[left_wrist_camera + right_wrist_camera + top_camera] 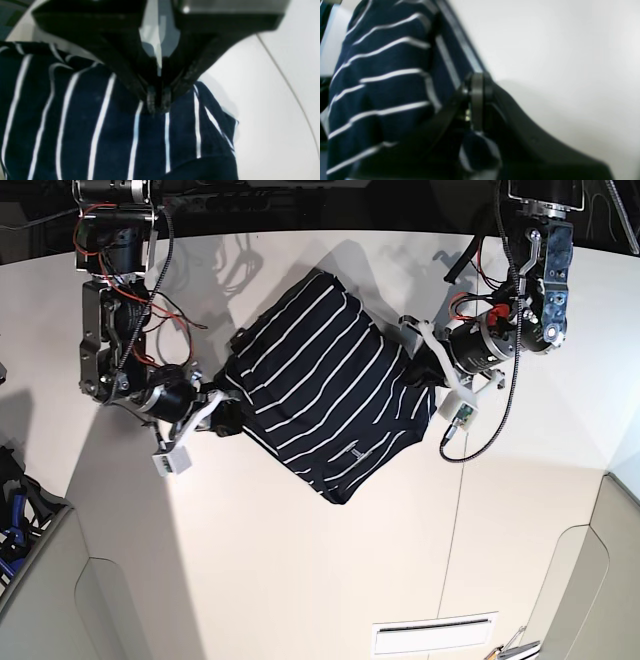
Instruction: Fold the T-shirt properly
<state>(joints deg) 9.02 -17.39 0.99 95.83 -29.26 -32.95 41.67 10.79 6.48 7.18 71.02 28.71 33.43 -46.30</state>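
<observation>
The T-shirt point(325, 385), dark navy with thin white stripes, is held up over the white table point(300, 560) toward its far half, set at a slant between the two arms. It is partly gathered into a rough lozenge, with one corner toward the far edge of the table and the opposite corner toward the near side. A small white mark shows on the fabric near that nearer corner.

Left claw point(158, 100): at the T-shirt's edge on the base view's right. In the left wrist view its jaws are pressed together, pinching a fold of striped fabric at the tips. The fabric spreads below the tips and to their left; bare table lies to the right of the T-shirt there.

Right claw point(476, 82): at the opposite edge of the T-shirt, on the base view's left. In the right wrist view the jaws are pressed together on the cloth's edge, with striped fabric bunched to the left of the tips. That view is blurred, so the exact bite on the cloth cannot be made out.

The T-shirt is thus gripped at two opposite edges, with both claws holding it up above the table.
</observation>
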